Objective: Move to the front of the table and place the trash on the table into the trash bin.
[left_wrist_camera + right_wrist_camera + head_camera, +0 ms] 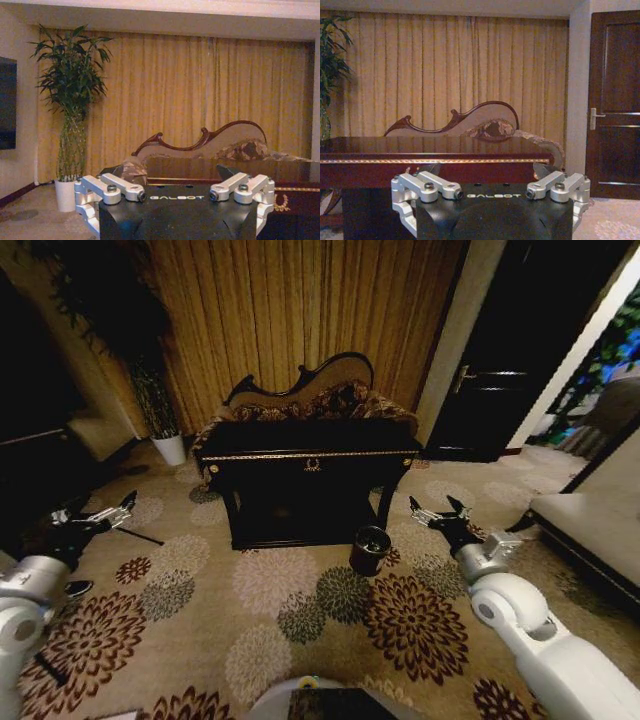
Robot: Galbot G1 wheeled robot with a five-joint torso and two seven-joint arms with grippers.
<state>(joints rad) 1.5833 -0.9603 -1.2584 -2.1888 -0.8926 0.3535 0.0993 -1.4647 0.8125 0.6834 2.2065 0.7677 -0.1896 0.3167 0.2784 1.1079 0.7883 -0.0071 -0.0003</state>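
The black table (310, 455) with gold trim stands in the middle of the head view, some way ahead of me across the carpet. The trash on it is hidden: the dark top shows nothing I can make out. On the floor by the table's front right leg sits the small round dark trash bin (370, 548). My left gripper (122, 508) hovers open over the carpet at the left, far from the table. To the right of the bin and a little above it, my right gripper (432, 505) is held open. Both wrist views face the table top (435, 150) edge-on.
A carved floral sofa (310, 395) stands behind the table against gold curtains. A plant in a white pot (170, 448) is at the back left and a dark door (500, 370) at the back right. Low furniture (590, 520) lines the right. Floral carpet (270, 610) lies open before the table.
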